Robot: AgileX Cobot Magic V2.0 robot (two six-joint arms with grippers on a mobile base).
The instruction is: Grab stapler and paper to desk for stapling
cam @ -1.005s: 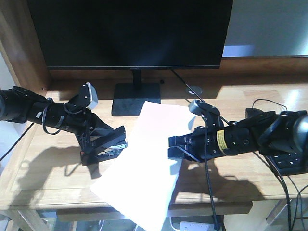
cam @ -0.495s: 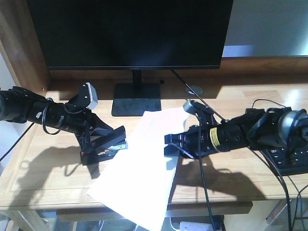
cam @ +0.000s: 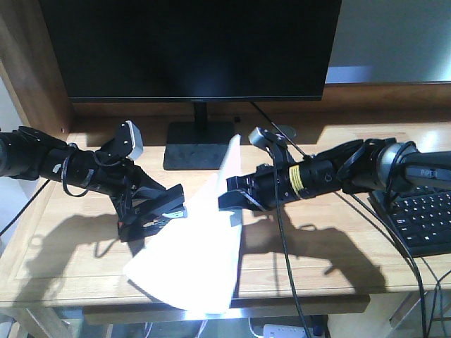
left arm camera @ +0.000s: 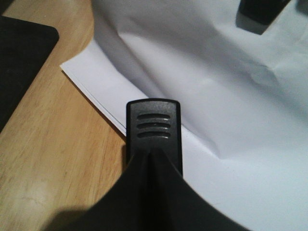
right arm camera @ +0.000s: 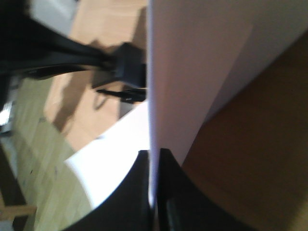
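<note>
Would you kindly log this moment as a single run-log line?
left gripper: shut on stapler, at edge of paper | right gripper: shut on paper, one side lifted off desk

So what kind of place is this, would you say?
Probably an office or home computer workstation: a large dark monitor on its stand and a black keyboard, both on a wooden desk.

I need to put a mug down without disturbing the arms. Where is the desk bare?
Bare desk shows in front, between the paper and the keyboard, and at the front left corner, beside the left tool. Crowded: the middle, where that tool grips the stapler and the right tool pinches the paper's raised edge.
</note>
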